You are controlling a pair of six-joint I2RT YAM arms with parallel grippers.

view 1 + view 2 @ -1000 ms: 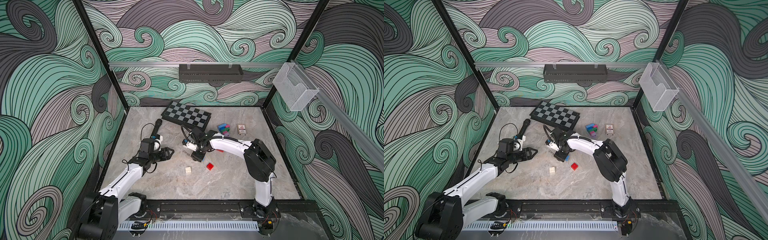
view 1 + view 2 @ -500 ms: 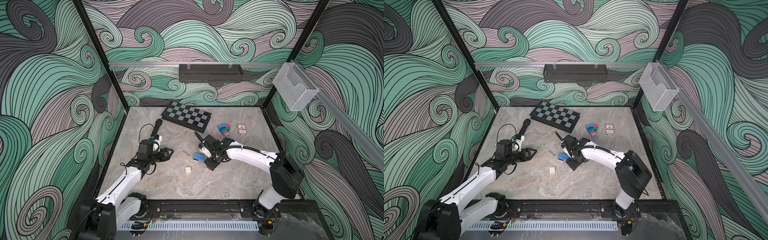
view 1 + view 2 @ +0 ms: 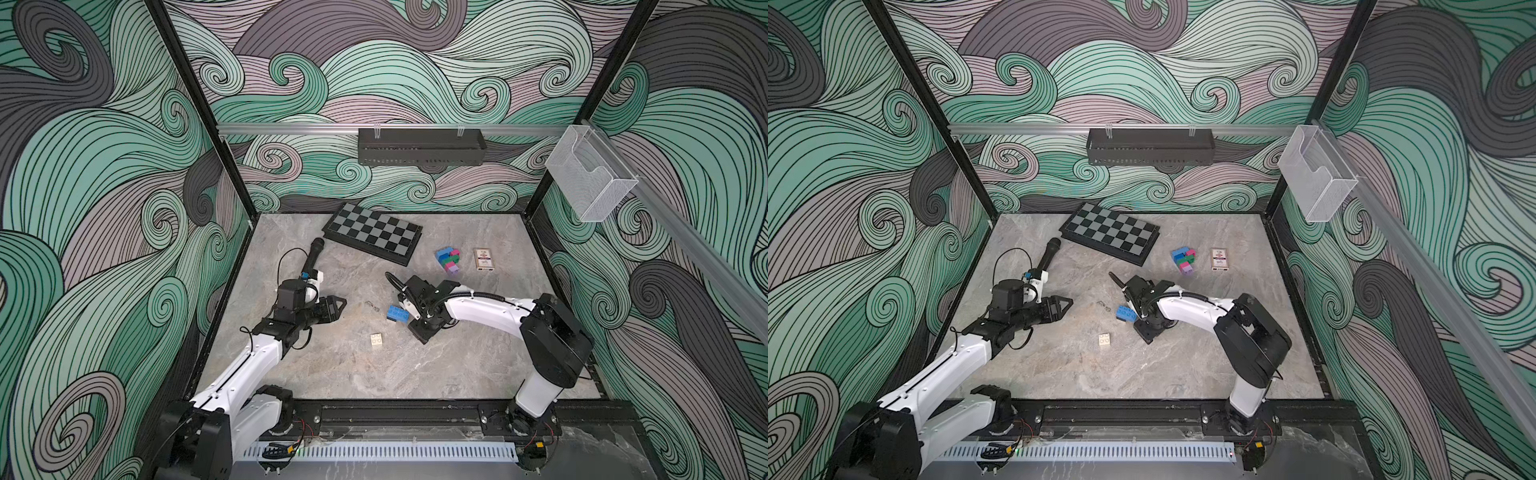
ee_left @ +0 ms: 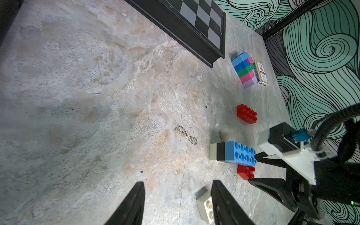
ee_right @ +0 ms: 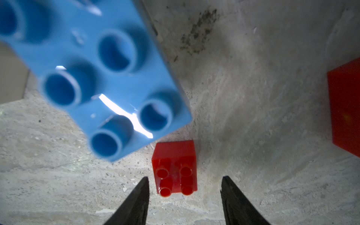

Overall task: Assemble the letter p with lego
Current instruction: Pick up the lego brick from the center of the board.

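Caught the right claw [image 5: 185, 177] open and empty, poised astride a small red brick [image 5: 175, 167] on the table [image 5: 253, 116], studs toward the lens. Spotted a blue brick [image 5: 109, 78] just beside it. Found the left claw [image 4: 177, 182] open too, gripping nothing, near a cream brick [image 4: 204, 206]. Noted a coloured stack [image 3: 448, 259] well apart, by the board [image 3: 374, 232]. Judged the red one light, rigid, slick: best pinched squarely across smooth side walls, clear of studs.
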